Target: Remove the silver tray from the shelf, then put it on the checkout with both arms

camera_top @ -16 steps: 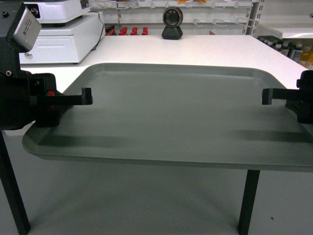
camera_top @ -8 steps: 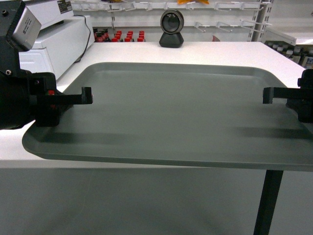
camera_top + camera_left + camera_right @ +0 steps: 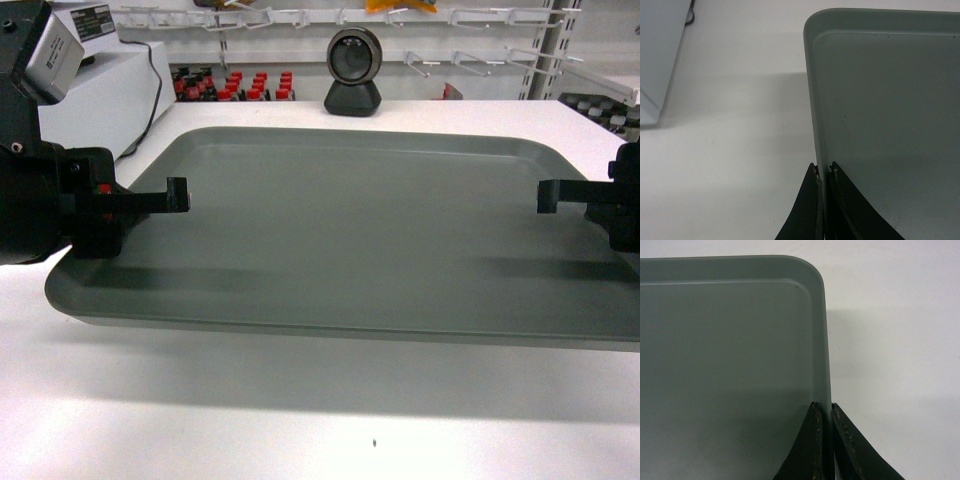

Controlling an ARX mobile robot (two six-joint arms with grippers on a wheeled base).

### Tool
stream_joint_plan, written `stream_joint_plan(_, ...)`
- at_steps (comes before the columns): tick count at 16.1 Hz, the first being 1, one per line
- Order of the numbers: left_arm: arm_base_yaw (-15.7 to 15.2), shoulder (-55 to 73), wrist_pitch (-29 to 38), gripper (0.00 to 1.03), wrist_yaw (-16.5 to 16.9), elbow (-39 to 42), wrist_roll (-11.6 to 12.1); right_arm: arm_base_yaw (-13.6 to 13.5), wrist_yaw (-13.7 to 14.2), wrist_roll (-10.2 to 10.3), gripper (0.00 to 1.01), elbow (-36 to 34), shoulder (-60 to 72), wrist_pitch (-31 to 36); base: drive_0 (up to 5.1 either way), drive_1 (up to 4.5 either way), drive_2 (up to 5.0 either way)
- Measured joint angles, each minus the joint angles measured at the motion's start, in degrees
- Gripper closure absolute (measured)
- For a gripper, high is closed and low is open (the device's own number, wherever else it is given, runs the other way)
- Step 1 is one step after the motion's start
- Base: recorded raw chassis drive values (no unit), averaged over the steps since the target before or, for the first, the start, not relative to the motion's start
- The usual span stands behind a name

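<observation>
The silver tray (image 3: 360,230) runs off the head view's right edge.

Tray: the matte grey-silver metal tray (image 3: 725,355) with a low raised rim fills the left and centre; its rounded far corner sits at upper right.
Pincer: the black right pincer (image 3: 824,412) rises from the bottom edge, its two slim fingers (image 3: 812,440) closed on the tray's right rim, one on each side.
Counter: the smooth white counter (image 3: 895,340) lies beyond and to the right, with the tray's soft shadow across it.
</observation>
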State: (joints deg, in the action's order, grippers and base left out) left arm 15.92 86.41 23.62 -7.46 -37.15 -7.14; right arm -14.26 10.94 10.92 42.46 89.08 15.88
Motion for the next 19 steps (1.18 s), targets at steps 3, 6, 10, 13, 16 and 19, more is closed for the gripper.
stream_joint_plan(3, 0.0, 0.0, 0.0, 1.0, 0.0, 0.0, 0.0, 0.0, 0.0, 0.0, 0.99, 0.0, 0.0, 0.0, 0.0, 0.96, -1.0)
stream_joint_plan(6, 0.0, 0.0, -0.2, 1.0, 0.0, 0.0, 0.0, 0.0, 0.0, 0.0, 0.99, 0.0, 0.0, 0.0, 0.0, 0.0, 0.0)
stream_joint_plan(10, 0.0, 0.0, -0.2, 1.0, 0.0, 0.0, 0.0, 0.0, 0.0, 0.0, 0.99, 0.0, 0.0, -0.1, 0.0, 0.0, 0.0)
stream_joint_plan(13, 0.0, 0.0, -0.2, 1.0, 0.0, 0.0, 0.0, 0.0, 0.0, 0.0, 0.99, 0.0, 0.0, -0.2, 0.0, 0.0, 0.0)
stream_joint_plan(16, 0.0, 0.0, -0.2, 1.0, 0.0, 0.0, 0.0, 0.0, 0.0, 0.0, 0.99, 0.0, 0.0, -0.2, 0.0, 0.0, 0.0)
stream_joint_plan(19, 3.9, 4.9, 9.7, 1.0, -19.0, -1.6, 2.1, 0.4, -2.6, -5.7, 0.99, -2.4, 6.7, 22.7, 0.0, 0.0, 0.0)
